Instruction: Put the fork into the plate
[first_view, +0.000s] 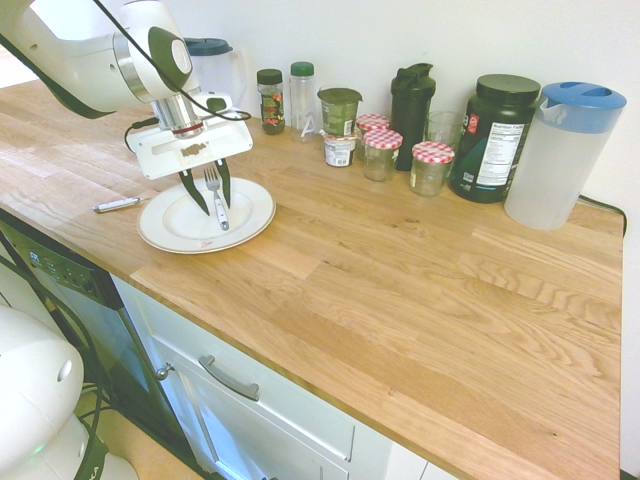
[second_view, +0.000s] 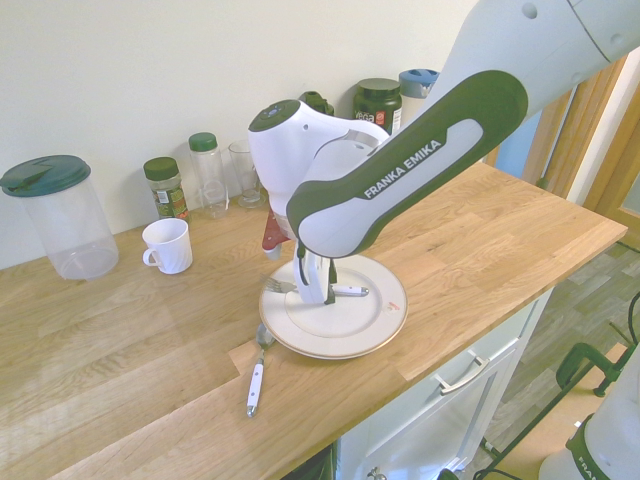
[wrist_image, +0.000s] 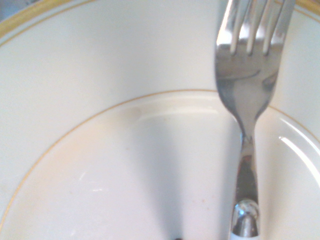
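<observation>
— Starting with the containers: what holds what?

— The plate (first_view: 245, 226) holds the fork (first_view: 215, 198). The fork lies inside it, its tines toward the rim on the wall side and its white handle across the shallow centre. The wrist view shows the tines over the wide rim and the neck running into the plate's well. Along the wall stand three jars with red-checked lids (first_view: 432, 166), a dark tub (first_view: 497, 137), a black shaker bottle (first_view: 412, 103) and a blue-lidded pitcher (first_view: 560, 155); none shows clear contents. A white mug (second_view: 167, 245) and a second lidded pitcher (second_view: 61, 215) stand further along.

— And the hand?

— The hand (first_view: 209, 190) hangs just over the plate, pointing steeply down from the white arm (second_view: 420, 130). Its two dark fingers (first_view: 193, 190) stand apart on either side of the fork's handle — partly open, gripping nothing as far as the first exterior view shows.

— Anything else nearby?

— A smaller utensil (second_view: 256, 375) with a white handle lies on the wooden surface (first_view: 420, 290), beside the plate.
</observation>
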